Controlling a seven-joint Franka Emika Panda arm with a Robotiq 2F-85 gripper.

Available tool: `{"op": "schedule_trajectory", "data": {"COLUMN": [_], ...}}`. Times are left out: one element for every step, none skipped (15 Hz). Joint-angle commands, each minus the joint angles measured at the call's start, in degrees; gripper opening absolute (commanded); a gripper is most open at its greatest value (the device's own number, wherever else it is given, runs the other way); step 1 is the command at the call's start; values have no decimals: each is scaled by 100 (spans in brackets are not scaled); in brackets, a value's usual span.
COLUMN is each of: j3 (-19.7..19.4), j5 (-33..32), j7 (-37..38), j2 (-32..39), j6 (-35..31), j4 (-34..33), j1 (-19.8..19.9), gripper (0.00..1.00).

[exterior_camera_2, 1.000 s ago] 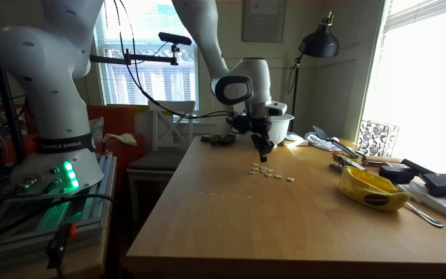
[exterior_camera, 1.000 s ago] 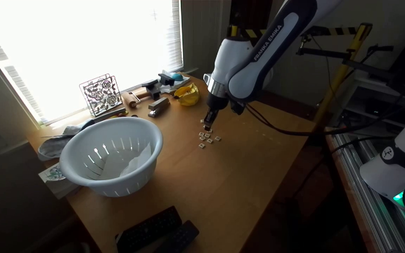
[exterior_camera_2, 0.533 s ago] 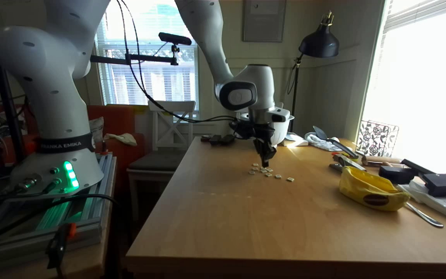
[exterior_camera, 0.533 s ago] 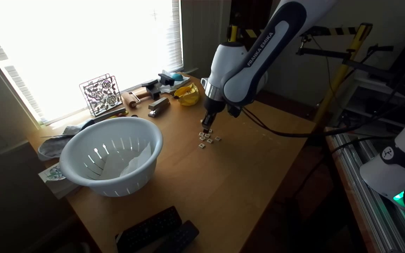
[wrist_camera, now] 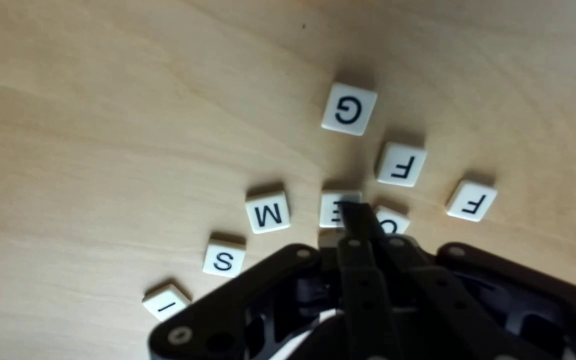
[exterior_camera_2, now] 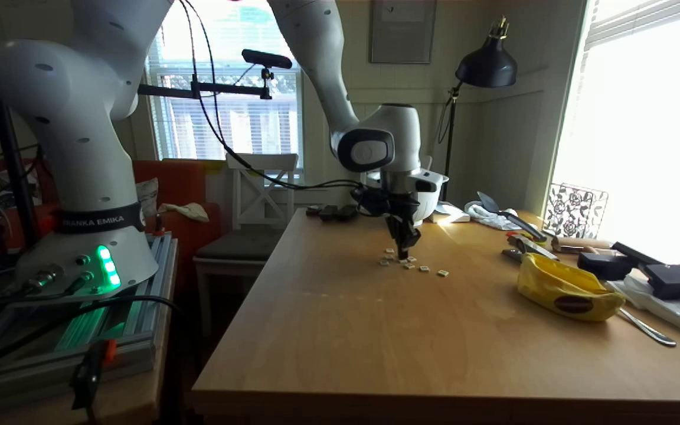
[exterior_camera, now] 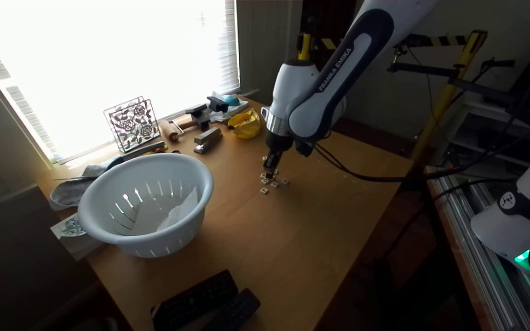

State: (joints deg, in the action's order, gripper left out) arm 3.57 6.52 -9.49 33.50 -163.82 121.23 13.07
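Note:
Small white letter tiles lie loosely grouped on the wooden table. In the wrist view my gripper [wrist_camera: 359, 206] is shut, its fingertips together with nothing visible between them. They overlap the right part of the E tile [wrist_camera: 327, 210]; whether they touch it I cannot tell. A round-lettered tile [wrist_camera: 393, 220] is partly hidden just right of the fingers. The M tile [wrist_camera: 268, 212], S tile [wrist_camera: 224, 257] and I tile [wrist_camera: 166, 302] trail off leftward. Above are the G tile [wrist_camera: 349, 109] and an F tile [wrist_camera: 402, 165], with another F tile [wrist_camera: 471, 200] farther right. Both exterior views show the gripper [exterior_camera: 269, 176] low over this group.
A white colander [exterior_camera: 204, 184] with paper inside stands on the table. Dark remotes [exterior_camera: 196, 299] lie near it. Along the window side are a stapler [exterior_camera: 207, 139], a yellow pouch [exterior_camera_2: 567, 289], a floral metal holder [exterior_camera: 132, 124] and a spatula [exterior_camera_2: 511, 218].
The arm has lowered, bringing the shut fingertips down from above the tiles to right over them. The tiles show no visible shift.

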Motion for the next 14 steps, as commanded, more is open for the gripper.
{"op": "schedule_trajectory", "data": {"j3": [-65, -58, -57, -61, -87, -94, -102, -105, -103, -109, -89, -88, -52, -40], "j5": [-60, -49, -37, -34, -40, -37, -33, -21, -11, -6, 12, 25, 49, 63], "j7": [18, 9, 6, 5, 17, 14, 9, 1, -14, -12, -32, -25, -53, -59], "j2": [128, 125, 112, 100, 81, 59, 39, 17, -2, -19, -39, -51, -63, -71], "j6": [180, 197, 208, 220, 204, 193, 187, 181, 176, 179, 199, 220, 247, 280], "j4": [-161, -150, -124, -105, -64, -26, 3, 45, 82, 118, 149, 171, 189, 205], "j1": [-43, -27, -11, -2, -4, 7, 19, 39, 61, 72, 103, 113, 148, 160], "gripper": [0, 0, 0, 0, 0, 0, 0, 0, 0, 0, 0, 0, 0, 0]}}
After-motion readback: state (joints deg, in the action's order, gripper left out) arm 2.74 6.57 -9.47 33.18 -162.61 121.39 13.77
